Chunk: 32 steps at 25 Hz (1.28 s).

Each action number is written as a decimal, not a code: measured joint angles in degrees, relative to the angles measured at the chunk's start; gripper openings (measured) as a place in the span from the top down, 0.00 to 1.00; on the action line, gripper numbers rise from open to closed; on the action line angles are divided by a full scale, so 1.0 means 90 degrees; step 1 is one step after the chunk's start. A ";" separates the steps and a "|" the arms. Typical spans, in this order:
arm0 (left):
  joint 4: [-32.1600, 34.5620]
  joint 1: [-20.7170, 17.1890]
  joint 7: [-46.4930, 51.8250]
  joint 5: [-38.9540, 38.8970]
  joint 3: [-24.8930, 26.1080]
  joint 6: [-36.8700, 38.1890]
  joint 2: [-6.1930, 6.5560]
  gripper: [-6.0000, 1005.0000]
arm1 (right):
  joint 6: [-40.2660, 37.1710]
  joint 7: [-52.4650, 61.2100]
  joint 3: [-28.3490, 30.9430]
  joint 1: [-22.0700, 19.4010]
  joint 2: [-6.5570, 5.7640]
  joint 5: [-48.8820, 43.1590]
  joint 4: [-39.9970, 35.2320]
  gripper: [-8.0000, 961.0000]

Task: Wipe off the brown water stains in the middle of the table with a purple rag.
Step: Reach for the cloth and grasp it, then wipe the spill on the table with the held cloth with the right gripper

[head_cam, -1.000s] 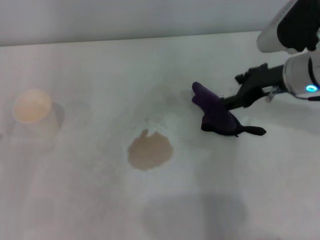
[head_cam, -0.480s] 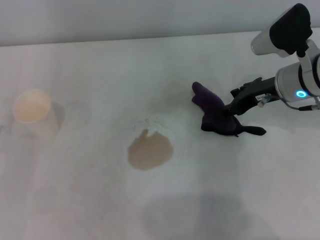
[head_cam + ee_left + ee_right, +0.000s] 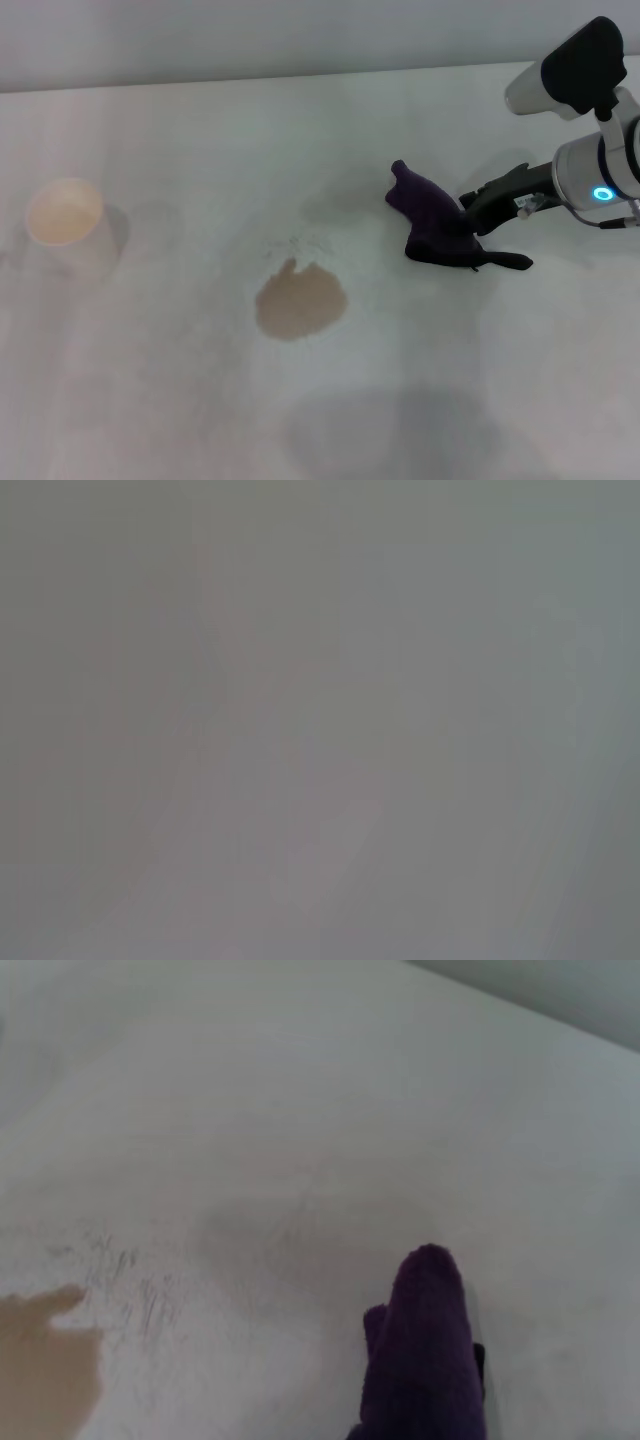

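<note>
Rag count: one purple rag (image 3: pixel 437 222), lying on the table (image 3: pixel 200 400) right of centre, lumpy, with its far end humped up and a thin dark tail trailing toward the robot's right. From the right wrist camera the same rag (image 3: pixel 420 1360) rises as a single dark purple peak close to the lens.

Stain count: one patch of brown water stains (image 3: pixel 300 302), roundish with a small peak, lying nearer the robot and to the left of the rag, apart from it. Its edge (image 3: pixel 45 1360) shows in the right wrist view, with faint dry scratch marks between it and the rag.

One paper cup (image 3: pixel 65 222) stands upright far out on the left side, well apart from stain and rag.

Right gripper (image 3: pixel 466 219) reaches in from the right edge; its dark tip meets the rag, and whether the claw is apart or clamped cannot be told.

Left wrist view gives only a plain grey field; left arm is out of sight.
</note>
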<state>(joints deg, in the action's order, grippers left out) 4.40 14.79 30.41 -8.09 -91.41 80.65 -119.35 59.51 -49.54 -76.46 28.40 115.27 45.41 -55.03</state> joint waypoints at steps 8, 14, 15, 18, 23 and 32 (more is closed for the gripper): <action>0.0034 0.0015 0.0000 0.0001 0.0000 0.0001 0.0000 0.12 | 0.0124 -0.0048 -0.0019 0.0175 -0.0003 0.0026 0.0101 0.71; 0.0039 0.0016 0.0003 0.0001 0.0000 0.0004 0.0000 0.12 | 0.0197 -0.0302 -0.0069 0.0182 0.0014 0.0208 0.0095 0.86; 0.0039 0.0017 0.0003 0.0001 0.0000 0.0005 0.0000 0.12 | 0.0279 -0.0391 -0.0073 0.0181 0.0011 0.0312 0.0068 0.86; 0.0031 0.0017 0.0002 0.0001 0.0000 0.0005 0.0000 0.12 | 0.0798 -0.0897 -0.0087 0.0192 0.0002 0.0789 -0.0143 0.89; 0.0039 0.0083 0.0001 0.0001 0.0000 0.0005 0.0008 0.12 | 0.1142 -0.1383 -0.1095 0.0304 0.0045 0.1567 -0.0375 0.91; 0.0022 0.0317 0.0000 -0.0016 0.0000 0.0004 0.0010 0.12 | -0.0557 -0.1275 -0.4101 0.0718 0.0094 0.1882 -0.0345 0.92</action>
<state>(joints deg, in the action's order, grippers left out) 4.59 17.64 30.41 -8.23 -91.41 80.68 -119.26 54.49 -61.02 -113.37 34.86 116.12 62.35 -58.13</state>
